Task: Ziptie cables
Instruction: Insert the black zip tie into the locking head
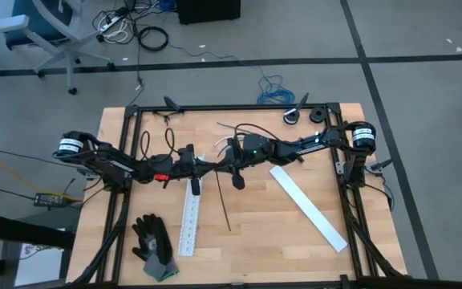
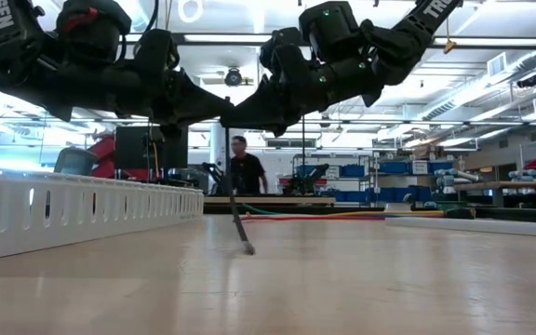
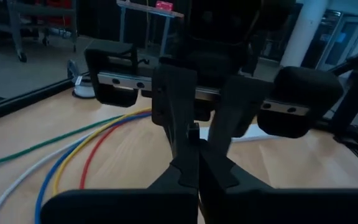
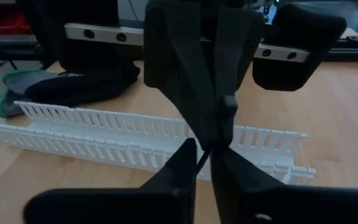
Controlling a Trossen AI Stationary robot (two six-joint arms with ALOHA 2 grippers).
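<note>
A: Progress is judged slight. The ziptie (image 1: pixel 224 205) is seen hanging by its top end above mid-table, tip touching the wood, where the left gripper (image 1: pixel 208 166) and right gripper (image 1: pixel 220 165) meet tip to tip.

B: How are the claws set?

A: The left gripper is closed on the ziptie's top. The right gripper's fingers are pressed at the same spot, but whether they are clamped cannot be told.

B: And the cables (image 3: pixel 73 158)?

A: They are left loose on the far side of the table, well apart from the ziptie. No loop is formed; wrapping and cinching remain.
</note>
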